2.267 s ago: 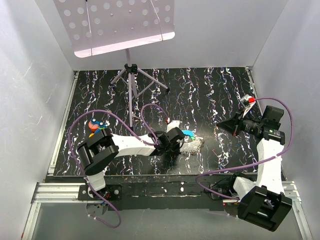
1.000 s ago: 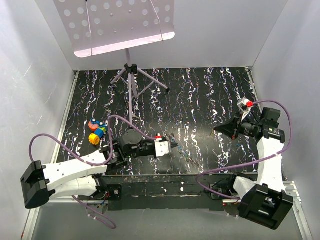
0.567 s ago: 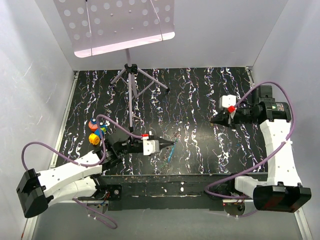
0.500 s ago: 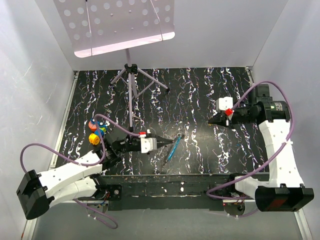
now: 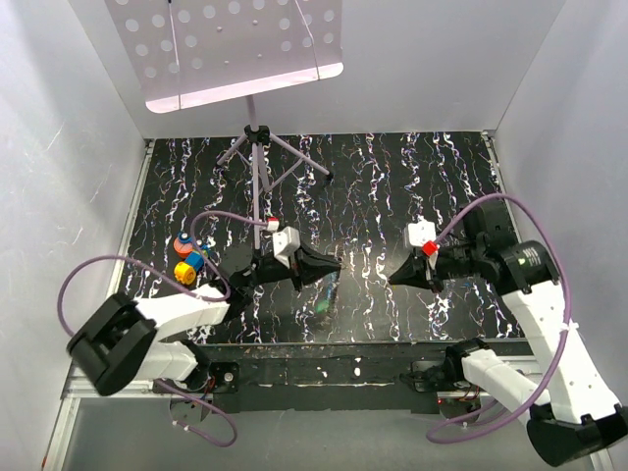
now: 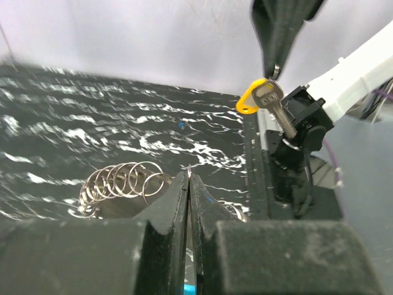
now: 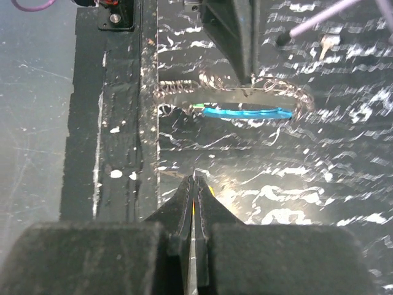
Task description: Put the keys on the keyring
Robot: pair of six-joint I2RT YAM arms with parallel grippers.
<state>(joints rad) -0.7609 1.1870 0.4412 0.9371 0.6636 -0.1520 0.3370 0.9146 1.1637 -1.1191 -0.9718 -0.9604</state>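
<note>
Left claw (image 6: 189,179): pinched shut on the keyring (image 6: 123,183), apparently with the blue plastic piece hanging below.
Right claw (image 7: 194,179): closed on the yellow key (image 6: 258,98) by its head, blade free.
Bearing: keyring straight ahead of the right claw, near but apart.
Axis: coil lies crosswise to that approach.
</note>
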